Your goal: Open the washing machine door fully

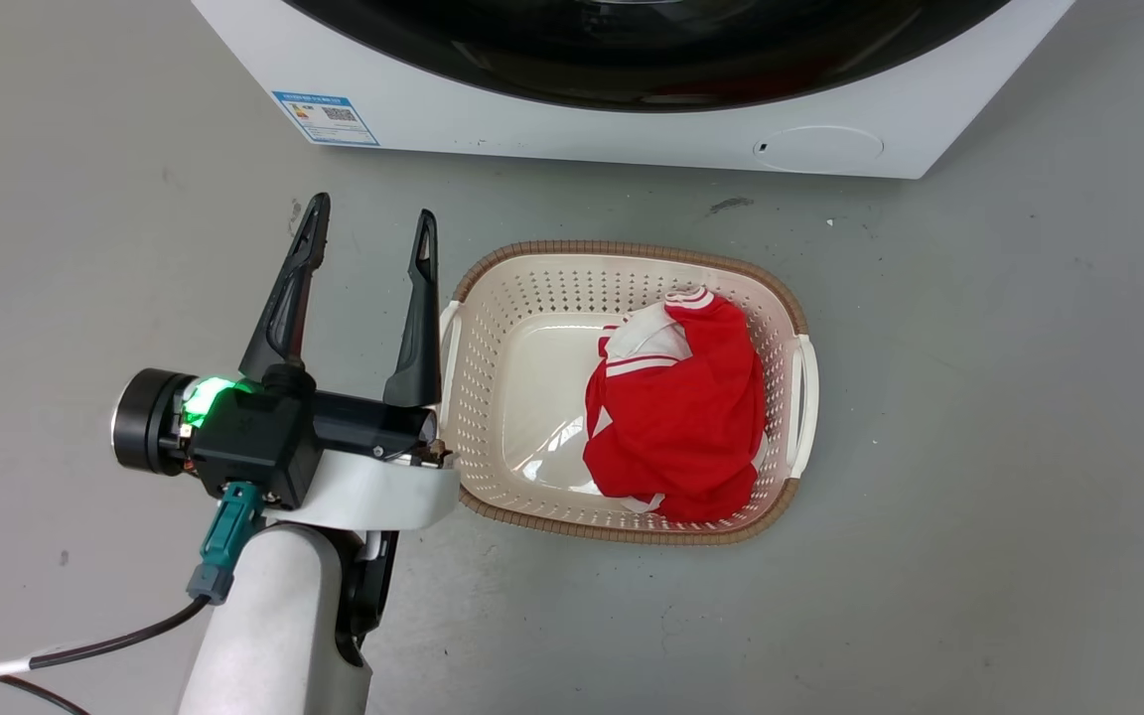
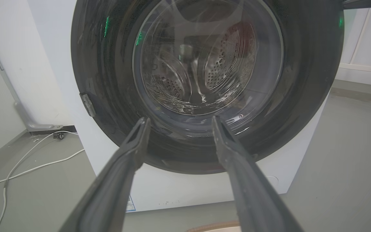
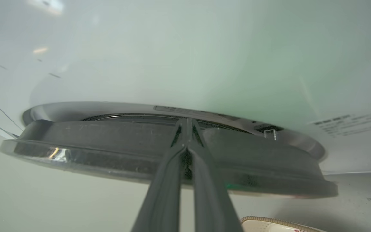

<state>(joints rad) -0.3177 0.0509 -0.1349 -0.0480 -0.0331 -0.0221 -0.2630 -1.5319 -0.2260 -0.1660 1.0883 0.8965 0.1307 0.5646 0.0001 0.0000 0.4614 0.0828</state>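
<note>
Black and glossy, the washing machine door [image 3: 92,141] lay edge-on across the middle of the right wrist view, seemingly just ajar from the washing machine [image 3: 204,64], with the right gripper [image 3: 187,124] pressed closed at its rim (the nearer arm) and the left gripper [image 1: 371,211] spread wide, apart.

Washing machine door [image 2: 304,96] glossy black; basket [image 1: 532,298] perforated plastic; garment [image 1: 681,417] red cloth.

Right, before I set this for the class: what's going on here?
A two-armed robot is working on the washing machine. Its right gripper, fingers shut together, has its tips at the rim of the washing machine door, which stands slightly ajar, not fully open. The left gripper hangs open and empty beside a basket holding a red garment.
</note>
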